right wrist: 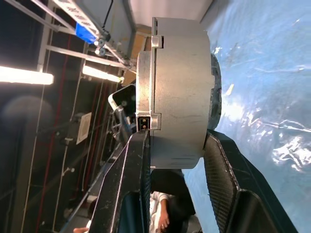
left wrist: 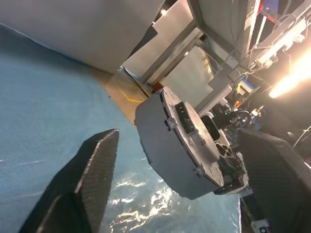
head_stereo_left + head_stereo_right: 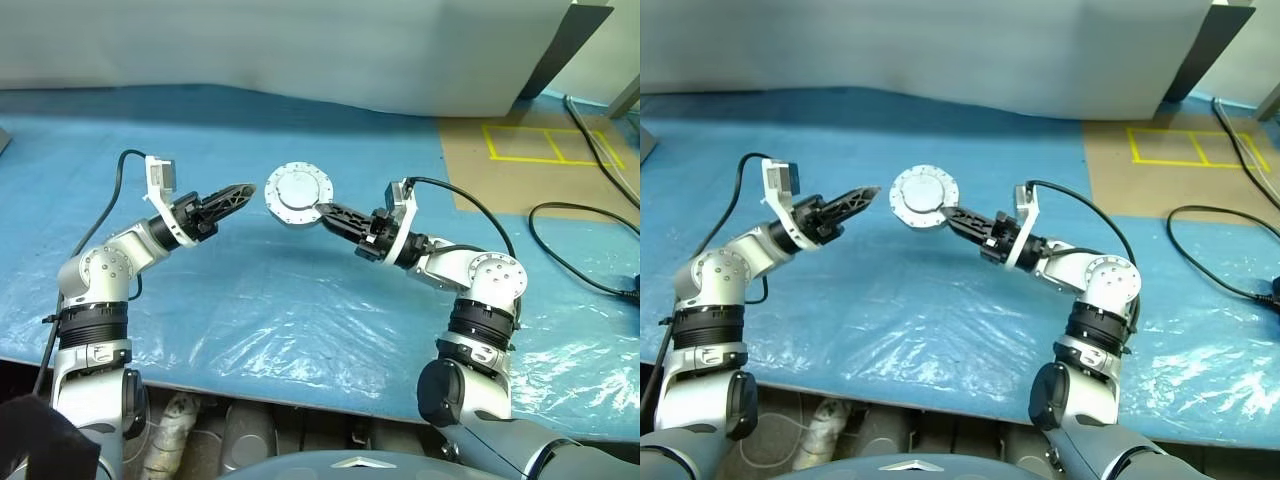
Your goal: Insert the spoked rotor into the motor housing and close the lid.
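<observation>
My right gripper [image 3: 318,212] holds the motor housing [image 3: 298,195] up off the blue table, one finger pressed on each flat face [image 1: 180,97]. The lid [image 3: 296,190] lies flat against the housing, its plain silver-grey outer face with a scalloped rim turned toward my head. The spoked rotor is hidden. My left gripper [image 3: 240,193] hovers just left of the housing at the same height, pointing at it without touching. In the left wrist view its fingers [image 2: 92,170] stand wide apart, with the housing [image 2: 180,145] ahead of them.
Crinkled clear plastic covers the blue table [image 3: 300,320]. A brown board with yellow tape squares [image 3: 540,150] lies at the back right, and black cables [image 3: 575,255] trail beside it. A pale panel [image 3: 300,50] closes the back.
</observation>
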`<action>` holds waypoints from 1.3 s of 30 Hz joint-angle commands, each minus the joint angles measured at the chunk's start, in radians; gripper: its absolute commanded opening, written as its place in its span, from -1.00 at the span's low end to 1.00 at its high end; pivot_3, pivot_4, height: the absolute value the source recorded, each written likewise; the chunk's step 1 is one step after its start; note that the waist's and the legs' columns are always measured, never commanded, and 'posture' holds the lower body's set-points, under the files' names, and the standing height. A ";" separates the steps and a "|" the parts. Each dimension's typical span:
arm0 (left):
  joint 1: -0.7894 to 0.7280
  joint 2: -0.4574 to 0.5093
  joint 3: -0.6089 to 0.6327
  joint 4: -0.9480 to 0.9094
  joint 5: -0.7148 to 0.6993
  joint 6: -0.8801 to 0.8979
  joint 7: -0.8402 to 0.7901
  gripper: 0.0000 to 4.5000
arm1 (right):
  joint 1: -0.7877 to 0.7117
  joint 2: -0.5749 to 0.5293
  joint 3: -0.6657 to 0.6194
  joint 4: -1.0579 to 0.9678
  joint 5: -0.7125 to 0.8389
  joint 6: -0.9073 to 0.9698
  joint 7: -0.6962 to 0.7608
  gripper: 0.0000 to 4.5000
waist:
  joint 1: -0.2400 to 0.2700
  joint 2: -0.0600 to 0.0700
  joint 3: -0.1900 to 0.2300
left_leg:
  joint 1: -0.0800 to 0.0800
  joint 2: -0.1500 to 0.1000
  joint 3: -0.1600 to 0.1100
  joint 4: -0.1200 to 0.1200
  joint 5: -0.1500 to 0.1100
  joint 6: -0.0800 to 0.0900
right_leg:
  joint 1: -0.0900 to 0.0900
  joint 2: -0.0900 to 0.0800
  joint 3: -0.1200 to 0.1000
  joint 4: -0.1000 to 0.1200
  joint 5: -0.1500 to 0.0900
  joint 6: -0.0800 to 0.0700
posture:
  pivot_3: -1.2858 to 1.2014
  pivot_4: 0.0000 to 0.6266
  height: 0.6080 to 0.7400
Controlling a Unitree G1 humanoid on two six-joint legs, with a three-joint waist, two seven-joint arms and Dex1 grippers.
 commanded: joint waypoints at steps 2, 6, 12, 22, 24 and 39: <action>-0.001 0.006 -0.046 -0.043 -0.013 0.071 0.015 0.98 | -0.006 -0.003 -0.002 -0.054 0.088 -0.019 -0.014 -0.47 | 0.000 0.000 0.000 | 0.000 0.000 0.000 0.000 0.000 0.000 | 0.000 0.000 0.000 0.000 0.000 0.000 | 0.03 -0.52 1.00; -0.019 -0.039 -0.057 -0.014 -0.021 0.090 0.043 0.98 | 0.002 0.002 0.014 -0.062 0.111 -0.032 -0.032 -0.47 | 0.000 0.000 0.000 | 0.000 0.000 -0.001 0.000 0.000 0.000 | 0.000 0.000 0.000 0.000 0.000 0.001 | 0.03 -0.52 1.00; -0.064 -0.113 -0.011 0.021 -0.083 0.133 0.102 0.98 | 0.009 -0.008 0.038 -0.062 0.135 -0.046 -0.044 -0.47 | 0.000 0.000 0.000 | -0.001 0.000 -0.001 0.001 0.000 0.000 | 0.000 0.000 0.000 0.001 0.000 0.001 | 0.03 -0.52 1.00; -0.108 -0.236 -0.001 0.073 -0.098 0.159 0.210 0.98 | 0.019 -0.024 0.080 -0.046 0.176 -0.081 -0.068 -0.47 | 0.001 0.000 0.000 | -0.002 -0.001 -0.003 0.004 0.000 0.000 | 0.000 0.000 0.000 0.001 0.001 0.002 | 0.03 -0.52 1.00; -0.112 -0.253 -0.003 0.079 -0.092 0.155 0.222 0.98 | 0.021 -0.027 0.088 -0.045 0.184 -0.087 -0.072 -0.47 | 0.001 0.000 0.000 | -0.002 -0.001 -0.003 0.004 0.000 0.000 | 0.000 0.000 0.000 0.002 0.001 0.002 | 0.03 -0.52 1.00; -0.088 -0.270 -0.061 0.041 -0.040 0.117 0.252 0.19 | 0.031 -0.034 0.131 -0.020 0.223 -0.122 -0.104 -0.47 | 0.001 0.000 0.000 | -0.002 -0.001 -0.004 0.005 0.000 0.000 | 0.001 0.000 0.000 0.002 0.002 0.003 | 0.03 -0.52 1.00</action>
